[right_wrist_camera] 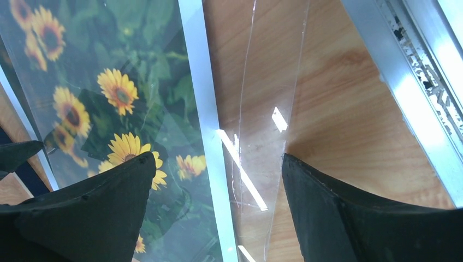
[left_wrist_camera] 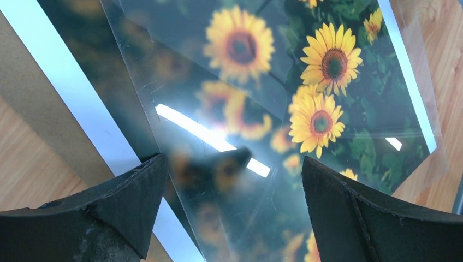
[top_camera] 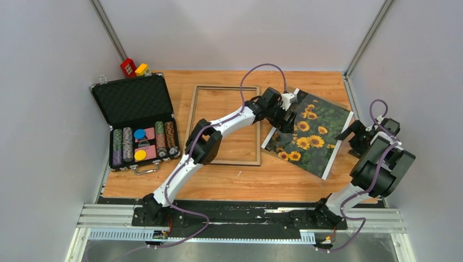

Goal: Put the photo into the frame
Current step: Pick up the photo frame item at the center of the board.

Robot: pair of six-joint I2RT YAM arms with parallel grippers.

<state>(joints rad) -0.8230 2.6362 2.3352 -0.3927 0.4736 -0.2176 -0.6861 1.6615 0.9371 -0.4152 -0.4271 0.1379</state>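
The sunflower photo lies tilted on the table at the right, with a clear pane lying on top of it. The tan wooden frame lies flat on the table to its left, with bare table showing through it. My left gripper is open and empty over the photo's near-left edge, just above the pane. My right gripper is open and empty at the photo's right white strip. There the pane overhangs onto the table. Both jaws stand wide apart.
An open black case of poker chips stands at the left. A red and yellow toy sits behind it. A tan board edge shows beside the photo's white strip. A metal rail runs along the right table edge.
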